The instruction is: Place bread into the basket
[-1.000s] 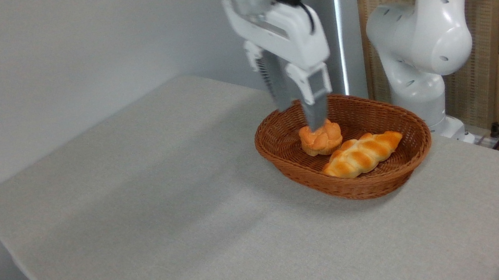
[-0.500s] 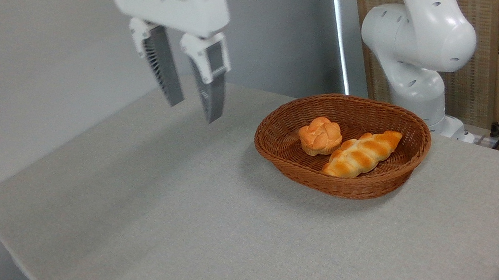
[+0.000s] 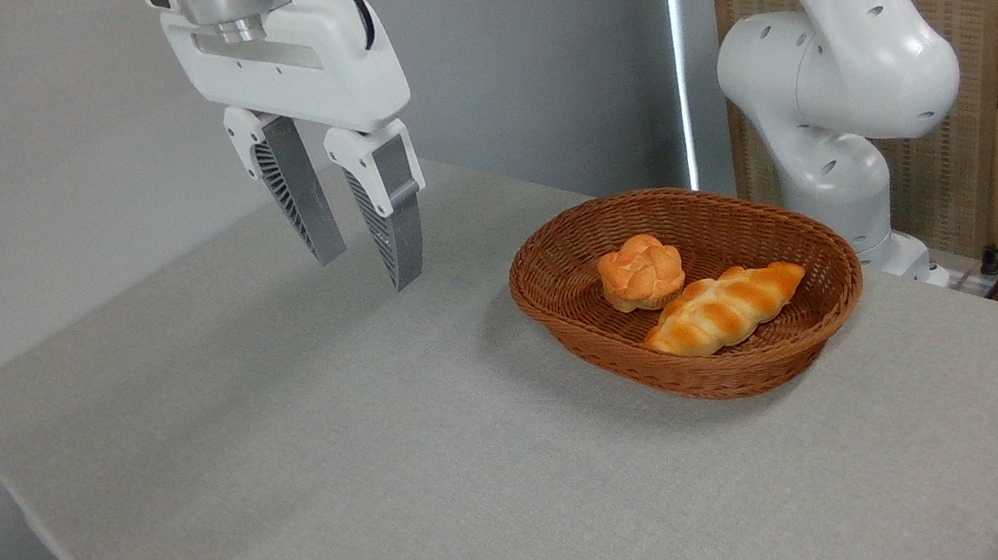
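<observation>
Bread [image 3: 725, 310] in basket [image 3: 776, 360], long axis lower-left to upper-right; gripper [image 3: 368, 271] parted, empty.

A second ago the gripper [image 3: 368, 271] was above the basket [image 3: 565, 309], its fingers over the bun [image 3: 642, 271]. Half a second ago it had been lifted clear and carried leftward, toward the table's [image 3: 285, 458] far edge. Now it has been shifted slightly further left and brought a little lower, and it is held above the table's far edge, well apart from the basket, with its fingers spread and nothing between them. The arm's [image 3: 839, 71] upright link, earlier tilted, has been straightened.
</observation>
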